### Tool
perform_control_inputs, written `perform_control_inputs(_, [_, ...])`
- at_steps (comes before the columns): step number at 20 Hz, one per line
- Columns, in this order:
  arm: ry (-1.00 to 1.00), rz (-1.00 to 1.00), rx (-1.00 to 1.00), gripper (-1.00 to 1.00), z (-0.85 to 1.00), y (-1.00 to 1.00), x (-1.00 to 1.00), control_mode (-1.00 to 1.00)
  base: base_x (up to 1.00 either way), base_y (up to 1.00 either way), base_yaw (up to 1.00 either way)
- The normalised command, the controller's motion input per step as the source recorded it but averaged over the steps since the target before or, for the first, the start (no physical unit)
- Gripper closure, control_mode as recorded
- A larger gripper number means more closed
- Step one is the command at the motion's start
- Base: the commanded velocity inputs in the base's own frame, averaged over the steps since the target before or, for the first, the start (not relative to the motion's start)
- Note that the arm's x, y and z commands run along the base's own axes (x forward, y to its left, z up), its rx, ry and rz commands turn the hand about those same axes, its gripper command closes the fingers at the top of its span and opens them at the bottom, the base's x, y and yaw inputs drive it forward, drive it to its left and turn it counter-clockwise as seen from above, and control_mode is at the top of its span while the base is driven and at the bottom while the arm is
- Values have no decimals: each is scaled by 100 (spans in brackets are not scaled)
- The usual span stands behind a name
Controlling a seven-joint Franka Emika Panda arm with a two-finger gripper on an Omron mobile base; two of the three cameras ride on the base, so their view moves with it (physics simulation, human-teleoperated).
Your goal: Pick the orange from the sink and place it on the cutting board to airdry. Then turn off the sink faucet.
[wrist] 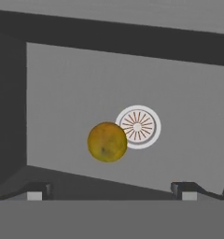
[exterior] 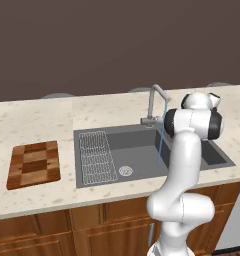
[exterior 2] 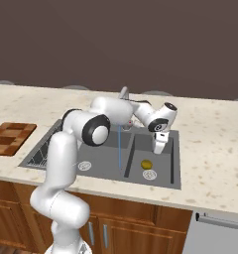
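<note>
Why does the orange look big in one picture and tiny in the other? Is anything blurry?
Hand view: the camera hangs close above the orange, so it looms large beside the drain; edges are slightly soft. Right base view: the camera sits farther back, so the orange looks tiny in the sink. Lighting is flat, with no glare.

A pale speckled worktop (exterior: 37, 120) runs across both base views, from nine to three o'clock. A dark brown wall (exterior: 92, 40) rises behind it at twelve o'clock. Wooden cabinet doors (exterior: 52, 232) sit below at six o'clock. A grey appliance front with a handle (exterior 2: 217, 233) stands at five o'clock.
</note>
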Motion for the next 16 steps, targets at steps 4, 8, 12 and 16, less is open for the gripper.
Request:
perform_control_inputs(4, [0, -2, 0, -100, -21, 0, 0, -100, 0, 0, 0])
perform_control_inputs(8, [0, -2, 0, -100, -14, 0, 0, -100, 0, 0, 0])
perform_control_inputs(12, [0, -1, 0, -100, -8, 0, 0, -100, 0, 0, 0])
perform_control_inputs(16, [-1, 0, 0, -100, -10, 0, 0, -100, 0, 0, 0])
